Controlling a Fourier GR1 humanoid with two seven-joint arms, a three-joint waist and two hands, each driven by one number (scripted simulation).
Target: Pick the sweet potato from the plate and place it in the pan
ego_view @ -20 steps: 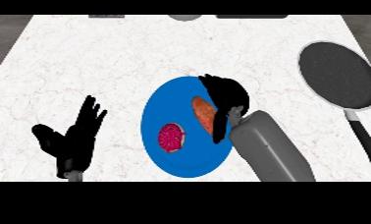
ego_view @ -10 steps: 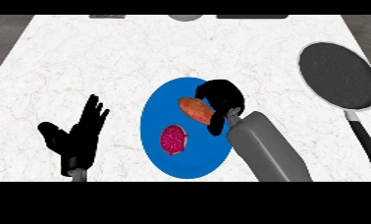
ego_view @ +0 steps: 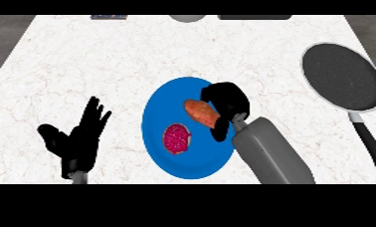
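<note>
At far left, low on the white marbled surface [ego_view: 110, 56]: left hand [ego_view: 77, 141], fingers spread and upright, resting, holding nothing. Centre: blue plate [ego_view: 165, 109]; on its lower left part, a round dark-red item [ego_view: 176, 138]. Right part of plate: sweet potato [ego_view: 200, 112], orange, long axis diagonal from upper left to lower right, right end hidden under the right hand [ego_view: 228, 100], whose fingers curl round it. Far right: dark grey pan [ego_view: 339, 75], handle pointing toward the lower edge, well apart from the plate.
</note>
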